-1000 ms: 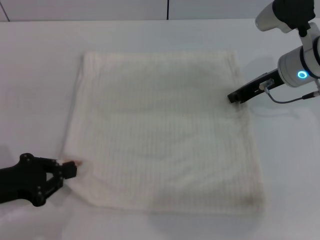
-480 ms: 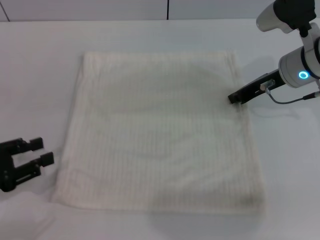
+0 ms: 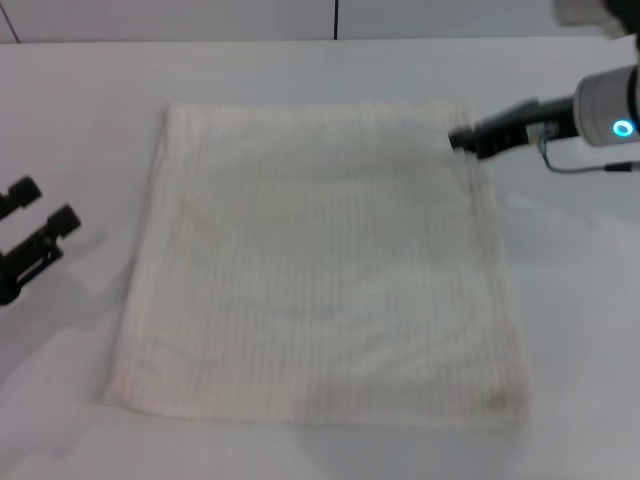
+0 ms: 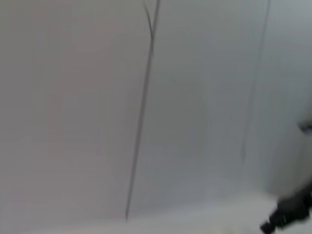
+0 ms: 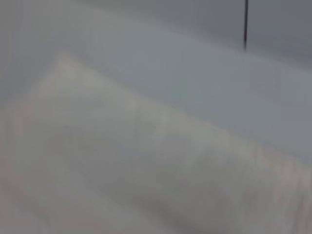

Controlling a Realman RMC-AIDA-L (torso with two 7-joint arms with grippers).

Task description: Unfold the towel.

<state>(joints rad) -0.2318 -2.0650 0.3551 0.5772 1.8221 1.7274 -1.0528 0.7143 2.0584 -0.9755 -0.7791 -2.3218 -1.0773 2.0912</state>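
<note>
The cream-white towel (image 3: 320, 265) lies spread flat on the white table (image 3: 80, 110), its four corners showing. My left gripper (image 3: 42, 207) is open and empty at the left edge of the head view, well clear of the towel's left hem. My right gripper (image 3: 463, 140) is at the towel's right hem near the far right corner; I cannot tell whether it touches the cloth. The right wrist view shows the towel (image 5: 146, 165) close up, blurred. The left wrist view shows only the wall and a dark gripper tip (image 4: 287, 217) far off.
A grey wall with a dark vertical seam (image 3: 334, 18) runs behind the table. A cable (image 3: 590, 168) hangs from my right wrist. Bare table surface lies on all sides of the towel.
My left gripper let go of the towel's near left corner, opened and drew back to the left and away. My right gripper moved along the right hem toward the far corner.
</note>
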